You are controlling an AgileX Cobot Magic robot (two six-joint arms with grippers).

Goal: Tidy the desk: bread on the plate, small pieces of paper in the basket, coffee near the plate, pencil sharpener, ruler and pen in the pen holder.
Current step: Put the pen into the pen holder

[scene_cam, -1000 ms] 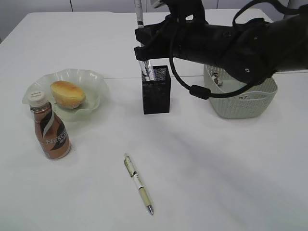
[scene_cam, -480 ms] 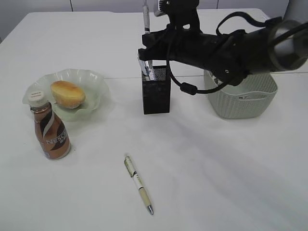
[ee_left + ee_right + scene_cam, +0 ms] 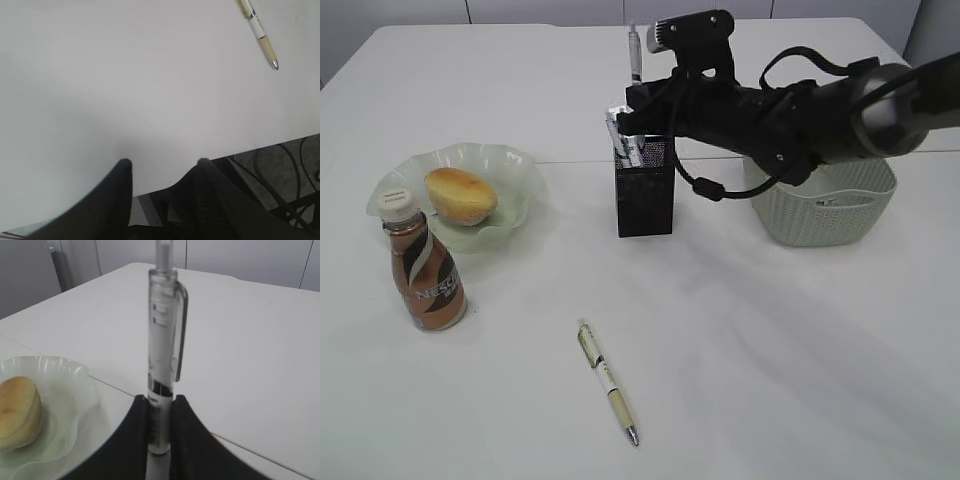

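Right claw (image 3: 159,432) clamps a clear pen (image 3: 163,355) upright above the holder (image 3: 644,187); its tip's hidden. Left claw (image 3: 162,162) apart, empty.

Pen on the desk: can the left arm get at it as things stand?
Probably yes. The pen on the desk lies alone on bare tabletop, apart from the coffee and pen holder. The left gripper has its fingers apart and nothing between them, and its view shows that pen ahead, nothing between.
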